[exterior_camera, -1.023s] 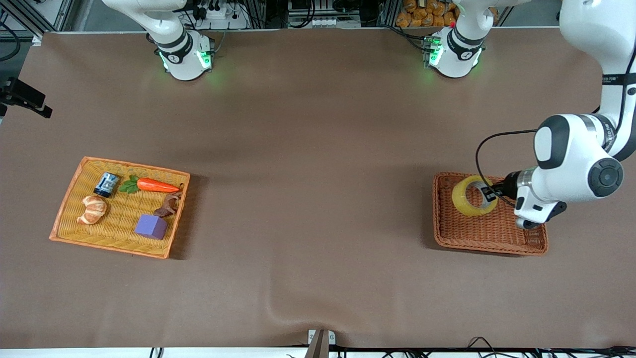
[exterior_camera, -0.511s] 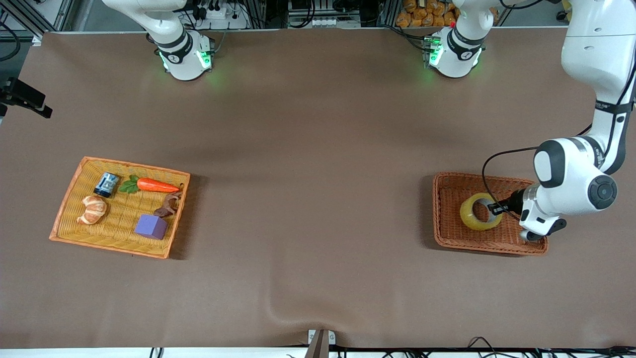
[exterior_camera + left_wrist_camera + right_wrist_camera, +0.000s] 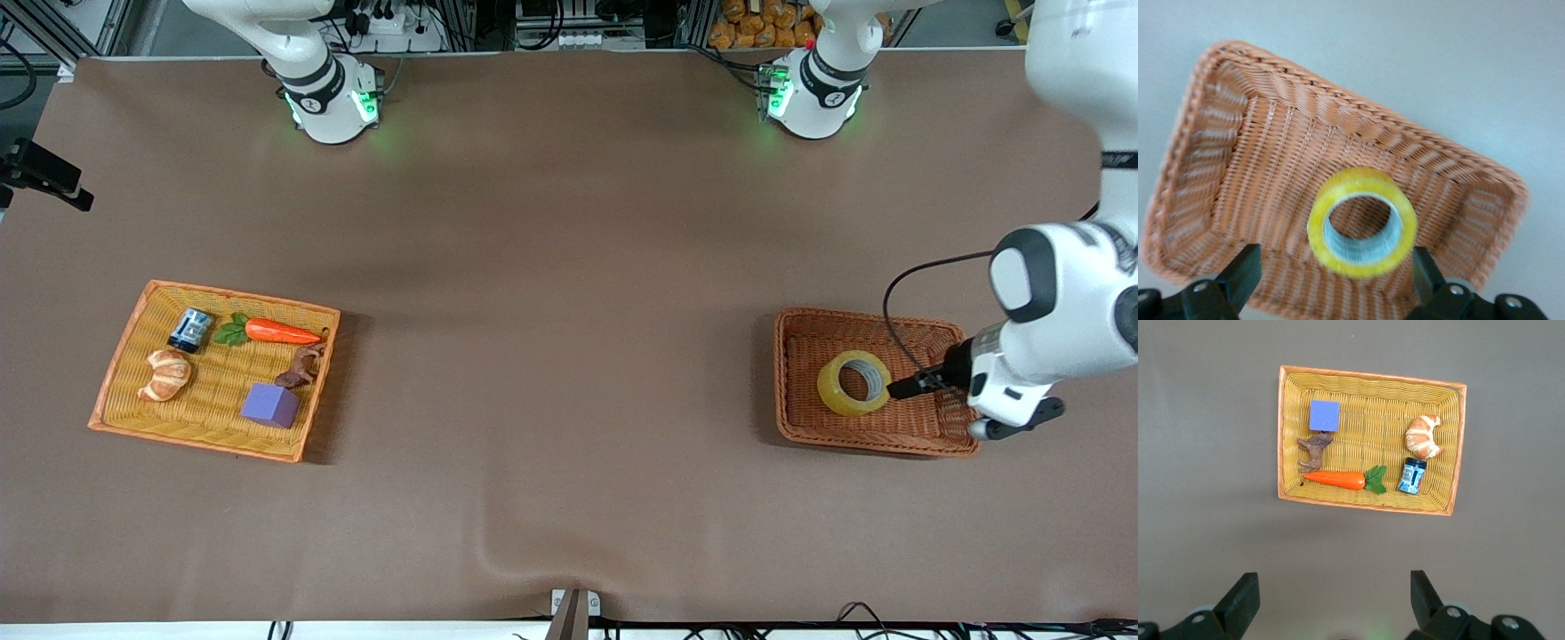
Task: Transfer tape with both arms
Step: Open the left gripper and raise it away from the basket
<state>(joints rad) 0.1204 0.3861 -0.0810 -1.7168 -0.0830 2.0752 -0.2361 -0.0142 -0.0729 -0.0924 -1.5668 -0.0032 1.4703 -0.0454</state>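
Observation:
The tape, a yellowish ring with a grey-white core, lies flat in the brown wicker basket at the left arm's end of the table. My left gripper is open and empty, low over the basket, just beside the tape toward the left arm's end and clear of it. In the left wrist view the tape sits on the basket's floor, ahead of my open left gripper. My right gripper is open and empty, high over the table; the front view shows its dark fingers at the far left edge.
A yellow wicker basket at the right arm's end holds a carrot, a croissant, a purple cube, a blue can and a brown toy animal. It also shows in the right wrist view.
My left gripper lowered the tape into the brown basket, let it go and drew back toward the left arm's end. The tape now lies flat.

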